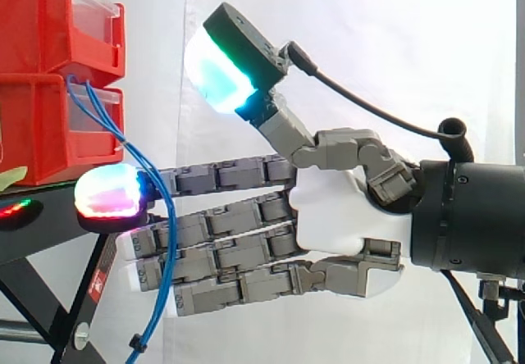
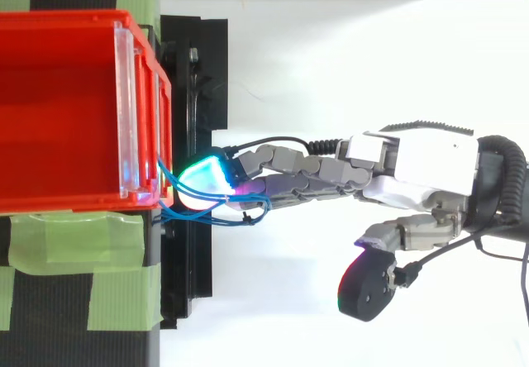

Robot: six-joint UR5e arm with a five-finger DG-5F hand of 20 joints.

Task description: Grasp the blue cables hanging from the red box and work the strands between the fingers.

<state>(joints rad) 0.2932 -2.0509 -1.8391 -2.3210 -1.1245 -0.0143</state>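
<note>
White curtain backs a black metal stand carrying stacked red plastic boxes, from whose lower front thin blue cables hang almost straight down. The grey-and-white robot hand reaches in level from the right, its long fingers laid out flat toward the boxes, so the hanging strands cross them nearly at right angles, close to the fingertips and well away from the palm. From above, the cables loop round the finger ends just beside the box front. The robot hand is released: fingers straight and the glowing thumb pad lifted high, well apart from the strands, which rest against the fingers without any visible clamp. Whether a strand already passes between two fingers cannot be told. Judged from this, the next move turns on bringing the thumb down and forward to meet the vertical strands where they cross the horizontal fingers.
</note>
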